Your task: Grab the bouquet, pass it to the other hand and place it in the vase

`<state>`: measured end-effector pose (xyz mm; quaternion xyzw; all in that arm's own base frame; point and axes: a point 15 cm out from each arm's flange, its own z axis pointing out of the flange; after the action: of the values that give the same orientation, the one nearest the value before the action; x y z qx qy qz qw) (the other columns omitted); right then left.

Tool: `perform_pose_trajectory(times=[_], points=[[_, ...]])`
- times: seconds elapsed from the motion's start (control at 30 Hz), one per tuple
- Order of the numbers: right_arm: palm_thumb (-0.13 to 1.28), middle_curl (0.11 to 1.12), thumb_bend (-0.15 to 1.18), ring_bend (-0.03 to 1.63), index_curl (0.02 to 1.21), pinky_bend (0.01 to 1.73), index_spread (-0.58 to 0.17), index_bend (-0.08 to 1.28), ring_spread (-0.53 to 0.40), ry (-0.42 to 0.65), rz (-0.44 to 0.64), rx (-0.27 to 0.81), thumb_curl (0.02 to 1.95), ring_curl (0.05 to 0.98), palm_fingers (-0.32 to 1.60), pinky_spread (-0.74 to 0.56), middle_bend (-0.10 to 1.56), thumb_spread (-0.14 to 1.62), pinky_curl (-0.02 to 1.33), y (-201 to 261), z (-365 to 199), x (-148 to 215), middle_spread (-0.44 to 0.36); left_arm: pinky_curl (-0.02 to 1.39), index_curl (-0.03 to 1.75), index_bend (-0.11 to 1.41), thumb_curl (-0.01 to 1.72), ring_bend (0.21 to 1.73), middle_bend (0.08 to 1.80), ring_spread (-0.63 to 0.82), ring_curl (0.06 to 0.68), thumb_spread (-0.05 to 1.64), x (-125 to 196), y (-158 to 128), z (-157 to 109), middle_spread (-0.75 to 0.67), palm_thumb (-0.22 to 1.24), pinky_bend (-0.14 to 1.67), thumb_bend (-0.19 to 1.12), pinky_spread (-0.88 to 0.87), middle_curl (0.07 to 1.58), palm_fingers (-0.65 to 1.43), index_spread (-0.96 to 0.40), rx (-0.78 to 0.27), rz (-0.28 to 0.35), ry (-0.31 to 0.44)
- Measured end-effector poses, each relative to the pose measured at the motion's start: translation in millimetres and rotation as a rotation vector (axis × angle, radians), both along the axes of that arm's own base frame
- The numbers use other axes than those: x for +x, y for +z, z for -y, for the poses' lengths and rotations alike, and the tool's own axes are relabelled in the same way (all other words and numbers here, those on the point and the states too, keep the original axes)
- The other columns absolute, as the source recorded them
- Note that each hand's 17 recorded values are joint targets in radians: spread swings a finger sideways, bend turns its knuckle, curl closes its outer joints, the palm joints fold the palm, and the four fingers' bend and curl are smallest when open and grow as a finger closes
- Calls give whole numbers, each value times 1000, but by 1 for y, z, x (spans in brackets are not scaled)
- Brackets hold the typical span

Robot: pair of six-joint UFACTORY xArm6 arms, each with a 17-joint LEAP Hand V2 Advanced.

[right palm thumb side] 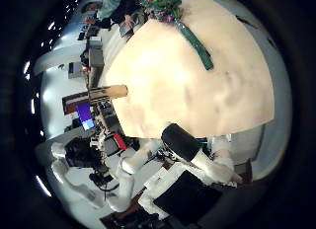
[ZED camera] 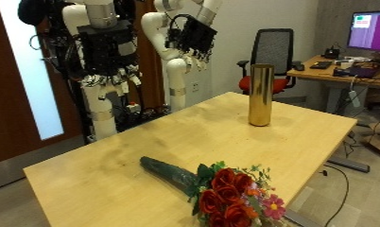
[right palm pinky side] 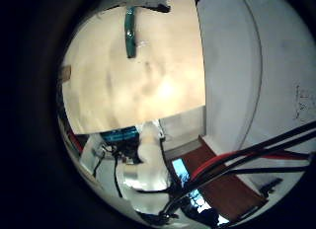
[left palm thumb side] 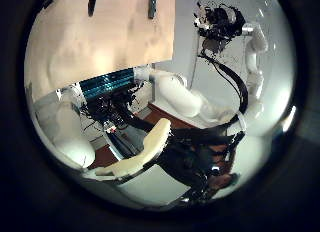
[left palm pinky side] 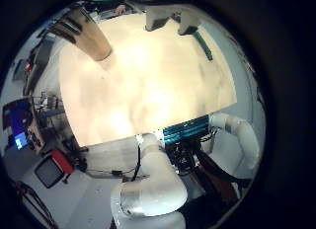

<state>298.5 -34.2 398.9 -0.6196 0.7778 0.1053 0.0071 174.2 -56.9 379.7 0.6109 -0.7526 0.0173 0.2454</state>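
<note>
Lying on the wooden table [ZED camera: 128, 165], your bouquet [ZED camera: 213, 190] rested flat with its dark green wrapped stem pointing away from the red blooms, which sat at the table's near edge. You had the tall gold vase [ZED camera: 259, 95] standing upright well apart from the bouquet, toward the table's far side. Both hands hung high above the table, touching nothing. Your right hand [ZED camera: 107, 44] was nearer the bouquet's stem end, your left hand [ZED camera: 190, 36] nearer the vase. From the outside view you could not tell whether either hand's fingers were spread or curled.
</note>
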Motion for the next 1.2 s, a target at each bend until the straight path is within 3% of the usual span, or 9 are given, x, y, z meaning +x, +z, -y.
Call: perform_pose_trajectory(times=[0.23,0.37,0.47,0.53,0.57,0.6,0.77,1.0,1.2], points=[[445,339,-22,762,264,621,-246,164,176,15,18,-3,323,171,302,455,387,1137,237,-3,-6,11,109,242,402,196,303,358,183,554,220,905,1,-3,-1,374,334,181,-31,597,274,109,-86,1,-8,9],[439,337,-23,756,272,620,-240,170,175,19,9,-1,322,162,311,459,398,1139,226,-4,-6,23,163,242,402,196,302,359,183,554,219,905,2,-4,1,374,334,181,-31,597,274,109,-86,1,-6,-1],[422,346,-25,753,268,614,-236,150,138,19,8,21,318,155,339,445,441,1136,216,-2,-10,35,77,241,405,199,302,358,182,553,218,911,0,-5,4,374,336,180,-30,597,273,111,-86,10,-8,-25],[419,363,-23,745,266,595,-255,156,123,17,9,46,318,148,380,443,514,1136,204,-2,-13,44,69,241,405,199,302,358,182,553,217,912,-1,-6,4,374,336,180,-30,597,272,111,-86,28,-6,-48],[418,350,-22,770,275,612,-253,166,115,13,6,59,319,156,353,435,456,1136,209,-3,-14,49,13,241,405,199,302,358,182,553,217,912,-1,-6,4,374,336,180,-30,597,272,111,-86,39,-5,-63],[417,340,-22,777,276,625,-236,163,115,2,6,69,319,154,342,430,429,1136,209,-3,-13,53,84,240,406,200,302,358,182,553,216,913,-2,-7,5,374,336,180,-31,597,272,112,-87,49,-4,-77],[399,342,-27,800,270,642,-182,141,110,-90,-1,73,315,154,331,422,443,1130,203,-15,-9,74,135,239,409,199,302,358,182,553,215,914,5,-13,0,374,336,180,-31,596,271,112,-87,94,17,-120],[419,357,-18,895,229,738,-108,132,96,-199,161,54,318,172,300,399,498,1123,213,-28,-2,140,106,239,410,197,302,360,183,553,215,916,15,-18,-4,374,337,181,-30,596,271,111,-87,77,28,-153],[460,382,-17,922,238,770,-44,138,57,-193,194,56,327,177,285,366,569,1119,203,-54,-15,172,107,240,411,199,301,360,182,553,214,917,18,-19,-4,374,338,180,-31,596,271,111,-87,67,35,-167]])
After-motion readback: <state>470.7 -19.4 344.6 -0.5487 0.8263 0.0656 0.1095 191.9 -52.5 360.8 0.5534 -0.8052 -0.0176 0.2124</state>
